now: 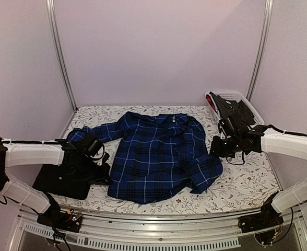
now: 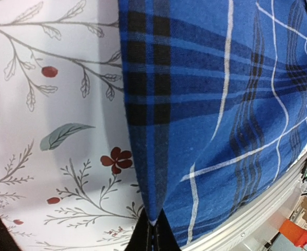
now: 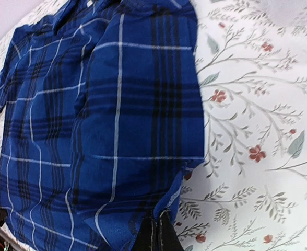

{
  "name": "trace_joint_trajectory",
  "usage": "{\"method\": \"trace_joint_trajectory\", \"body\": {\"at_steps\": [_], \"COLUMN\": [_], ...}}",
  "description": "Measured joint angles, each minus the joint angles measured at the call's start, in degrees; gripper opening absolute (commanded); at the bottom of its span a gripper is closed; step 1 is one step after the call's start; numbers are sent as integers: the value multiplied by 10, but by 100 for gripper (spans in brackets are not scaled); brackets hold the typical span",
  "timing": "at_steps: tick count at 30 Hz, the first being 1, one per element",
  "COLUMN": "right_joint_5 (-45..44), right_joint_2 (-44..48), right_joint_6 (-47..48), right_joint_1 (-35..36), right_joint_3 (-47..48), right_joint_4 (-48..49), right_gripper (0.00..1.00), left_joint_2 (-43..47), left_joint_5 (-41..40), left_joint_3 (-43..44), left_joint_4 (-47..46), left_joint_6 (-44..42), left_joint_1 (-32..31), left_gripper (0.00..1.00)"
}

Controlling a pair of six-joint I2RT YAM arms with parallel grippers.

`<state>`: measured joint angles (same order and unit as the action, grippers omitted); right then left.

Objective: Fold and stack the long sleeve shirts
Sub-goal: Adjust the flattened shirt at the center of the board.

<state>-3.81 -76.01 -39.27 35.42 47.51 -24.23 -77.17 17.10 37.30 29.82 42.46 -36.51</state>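
The blue plaid long sleeve shirt lies spread front-down across the middle of the table, collar at the far side. My left gripper is shut on its left edge near the hem; in the left wrist view the fingertips pinch a fold of the plaid cloth. My right gripper is shut on the shirt's right edge, where the sleeve lies folded over; its jaws hold a tip of the plaid cloth. The black shirt lies folded flat at the left, under my left arm.
A white lattice basket with dark contents stands at the back right, just beyond my right arm. The floral tablecloth shows bare to the right of the shirt. The table's metal front rail runs close on the near side of my left gripper.
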Motion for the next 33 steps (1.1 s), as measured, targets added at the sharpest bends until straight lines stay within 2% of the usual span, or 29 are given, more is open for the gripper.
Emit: {"method": "trace_joint_trajectory", "body": {"at_steps": [10, 19, 33], "right_joint_5": [-104, -133, -119], "right_joint_2": [-100, -172, -276], "right_joint_6": [86, 170, 243], "right_joint_1": [-72, -181, -205], "right_joint_3": [173, 304, 483], "right_joint_4": [-65, -88, -78], "right_gripper": [0, 0, 0], "left_joint_2": [7, 9, 30], "left_joint_5": [18, 24, 30], "left_joint_3": [-12, -12, -10], "left_joint_4": [-1, 0, 4], "left_joint_6": [-13, -19, -23], "left_joint_1": [11, 15, 17], "left_gripper": [0, 0, 0]}}
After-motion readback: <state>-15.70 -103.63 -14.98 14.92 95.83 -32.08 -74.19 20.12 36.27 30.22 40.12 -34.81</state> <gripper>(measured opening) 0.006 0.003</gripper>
